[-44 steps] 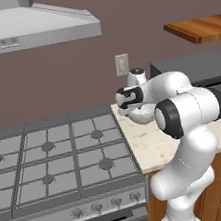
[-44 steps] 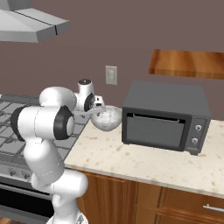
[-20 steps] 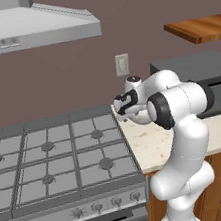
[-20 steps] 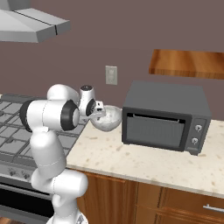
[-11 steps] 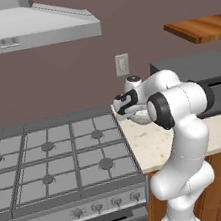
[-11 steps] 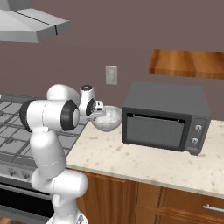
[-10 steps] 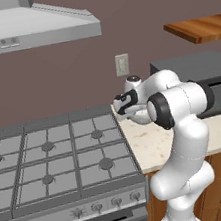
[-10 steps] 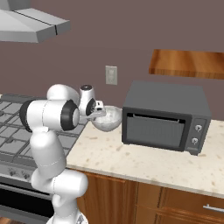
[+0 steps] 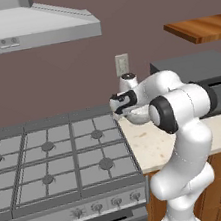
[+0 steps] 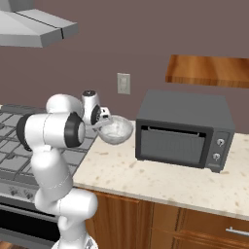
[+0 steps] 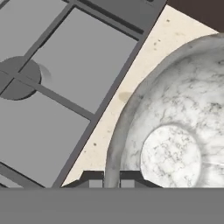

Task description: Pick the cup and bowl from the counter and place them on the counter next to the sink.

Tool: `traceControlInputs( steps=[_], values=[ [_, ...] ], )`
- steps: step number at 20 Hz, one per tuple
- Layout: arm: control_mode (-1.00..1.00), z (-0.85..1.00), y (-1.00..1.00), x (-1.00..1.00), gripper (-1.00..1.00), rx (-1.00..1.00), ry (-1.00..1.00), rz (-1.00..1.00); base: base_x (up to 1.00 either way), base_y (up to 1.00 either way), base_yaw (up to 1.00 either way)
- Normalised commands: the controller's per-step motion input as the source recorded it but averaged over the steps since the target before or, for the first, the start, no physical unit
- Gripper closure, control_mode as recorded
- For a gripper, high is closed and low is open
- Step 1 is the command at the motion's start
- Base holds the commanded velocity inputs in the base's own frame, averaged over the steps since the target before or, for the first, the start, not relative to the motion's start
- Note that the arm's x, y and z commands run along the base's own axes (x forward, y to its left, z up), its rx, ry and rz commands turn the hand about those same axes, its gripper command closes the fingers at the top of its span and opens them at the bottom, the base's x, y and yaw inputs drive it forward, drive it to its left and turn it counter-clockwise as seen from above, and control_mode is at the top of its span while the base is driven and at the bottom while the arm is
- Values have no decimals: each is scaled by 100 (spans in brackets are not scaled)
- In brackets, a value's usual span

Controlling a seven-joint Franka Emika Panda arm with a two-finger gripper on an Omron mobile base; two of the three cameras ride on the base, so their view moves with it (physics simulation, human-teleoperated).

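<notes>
The bowl sits on the bench at its stove-side end, close to the edge of the gas stovetop and to the left of the dark toaster oven as seen from the right base view. The gripper is at the bowl's near rim, and in the hand view the jaws are clenched on that rim, one fingertip on each side of the thin wall. The hold is on one edge only, so the bulk of the bowl hangs off to one side of the grasp. On lifting, the bowl's weight can be expected to tip it about the pinch line; the glossy wall may then slide out from between the fingertips and the bowl may drop back onto the bench or onto the stovetop grates. A fast swing of the arm would increase that risk. The toaster oven stands just beside the bowl, and a low carry toward that side could strike its front face. The outlet on the wall behind is well clear of the bowl.
</notes>
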Motion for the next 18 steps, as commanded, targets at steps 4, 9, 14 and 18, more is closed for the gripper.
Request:
traceControlInputs(
  steps=[4,9,14,18],
  values=[
    [-100,23,31,-35,100,-5,-4,10,0,0,0],
    [-100,23,11,-54,100,-7,-2,6,0,0,0],
    [-100,56,0,-78,100,-2,1,2,0,0,0],
    [-100,81,0,-52,100,0,10,-2,0,0,0]
  ],
)
